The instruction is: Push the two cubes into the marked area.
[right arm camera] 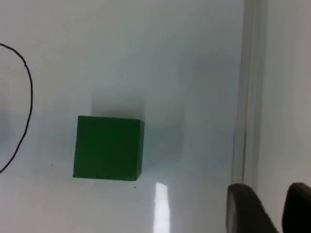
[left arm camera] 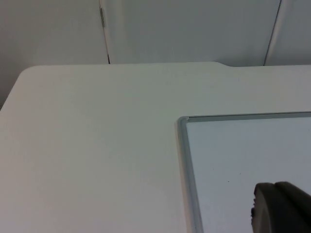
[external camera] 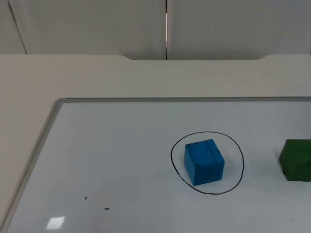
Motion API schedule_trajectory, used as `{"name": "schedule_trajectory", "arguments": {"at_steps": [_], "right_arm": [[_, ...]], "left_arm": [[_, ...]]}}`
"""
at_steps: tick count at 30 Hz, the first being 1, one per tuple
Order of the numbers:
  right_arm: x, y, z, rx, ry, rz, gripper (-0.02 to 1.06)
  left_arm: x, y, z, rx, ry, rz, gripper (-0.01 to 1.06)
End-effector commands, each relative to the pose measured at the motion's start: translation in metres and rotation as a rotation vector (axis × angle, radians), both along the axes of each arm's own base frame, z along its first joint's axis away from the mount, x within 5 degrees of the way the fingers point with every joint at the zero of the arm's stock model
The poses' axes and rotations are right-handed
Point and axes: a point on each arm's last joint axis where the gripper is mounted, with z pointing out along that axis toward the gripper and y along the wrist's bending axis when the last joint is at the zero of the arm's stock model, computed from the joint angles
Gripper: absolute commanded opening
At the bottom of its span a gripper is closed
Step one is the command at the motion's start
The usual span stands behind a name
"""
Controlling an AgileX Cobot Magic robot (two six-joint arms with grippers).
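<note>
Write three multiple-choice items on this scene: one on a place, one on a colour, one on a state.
1. Where is the blue cube?
A. inside the drawn ring
B. off the whiteboard
C. on top of the green cube

2. What colour is the cube outside the ring?
A. red
B. green
C. yellow

3. How does the green cube stand to the ring?
A. inside it
B. across its line
C. apart from it

Answers: 1 A, the line runs all round the blue cube. 2 B, the cube at the ring's right is green. 3 C, bare board lies between them in the right wrist view.
</note>
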Motion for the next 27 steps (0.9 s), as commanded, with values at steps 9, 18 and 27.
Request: {"name": "schedule_trajectory", "arguments": {"at_steps": [9, 18, 27], "right_arm": [[0.025, 0.000, -0.046, 0.006, 0.113, -0.024, 0.06], [0.038, 0.003, -0.081, 0.061, 0.180, -0.076, 0.06], [0.045, 0.005, -0.111, 0.085, 0.231, -0.110, 0.06]], "left_arm": [[0.000, 0.001, 0.000, -0.001, -0.015, 0.012, 0.00], [0.000, 0.001, 0.000, -0.001, -0.015, 0.012, 0.00], [0.000, 0.001, 0.000, -0.001, -0.015, 0.012, 0.00]]}}
